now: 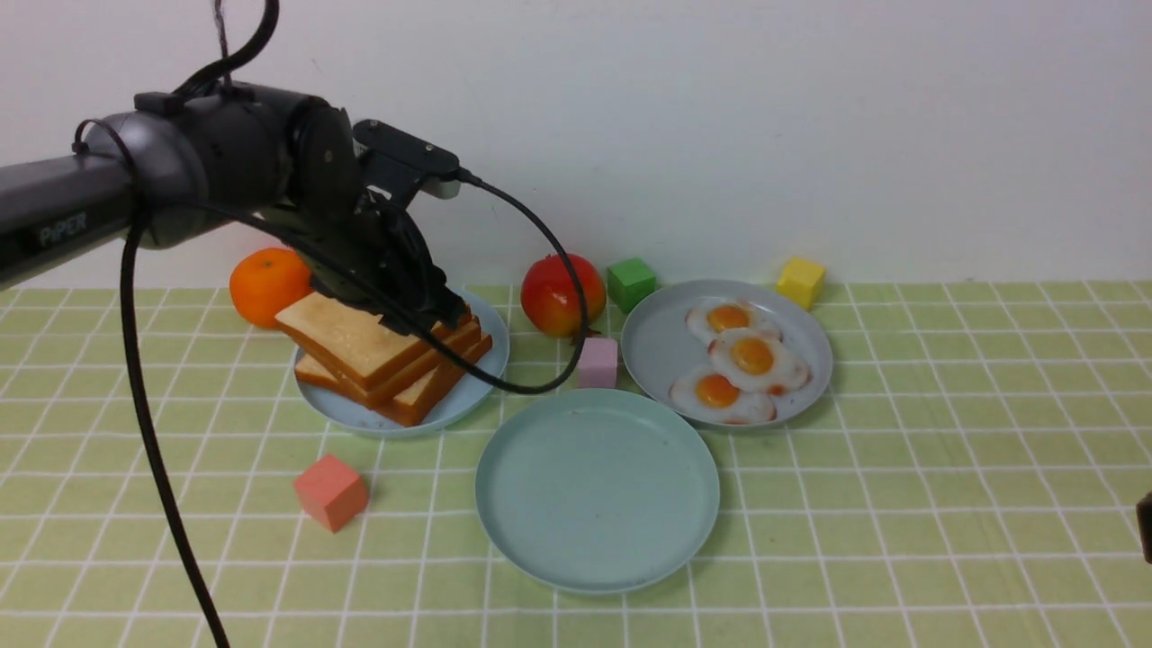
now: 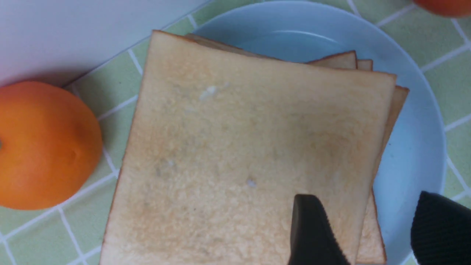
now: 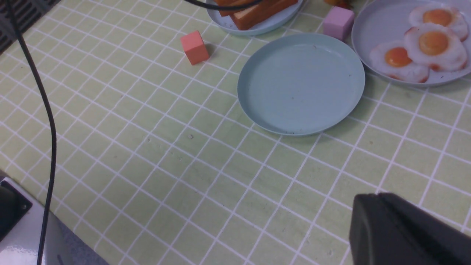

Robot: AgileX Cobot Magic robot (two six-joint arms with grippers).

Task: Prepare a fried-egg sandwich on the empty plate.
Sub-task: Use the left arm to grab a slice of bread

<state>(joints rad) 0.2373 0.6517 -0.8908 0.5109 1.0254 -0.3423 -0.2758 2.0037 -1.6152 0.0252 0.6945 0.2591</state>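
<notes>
**Left gripper** (image 1: 423, 310): above the toast stack (image 1: 360, 346) toward the table's back-left edge. It is spread wide and holds nothing. In the wrist view one finger (image 2: 312, 232) lies over the top toast slice (image 2: 250, 147), and the other stands beyond its crust, above the blue plate (image 2: 415, 147). An orange (image 1: 268, 285) sits just beside the plate.
- Step, as judged: taking the first slice.
- Handling: straddle the top slice's crust only, close gently, and lift level so the lower slices stay put. Keep the black cable (image 1: 531, 270) off the plate.

**Empty plate** (image 1: 597, 490): front middle of the table, bare. The fried-egg sandwich is not begun.

**Fried eggs** (image 1: 751, 355): three, overlapping, on the grey plate (image 1: 657, 346) toward the back edge, right of centre.

**Right gripper** (image 1: 1145, 526): at the table's right edge, pressed together.

**Not legible:**
- The left fingertips are masked by the wrist in the front view.
- Whether a finger touches the toast cannot be told.
- The slice count is uncertain.
- The right gripper is mostly cut off.
</notes>
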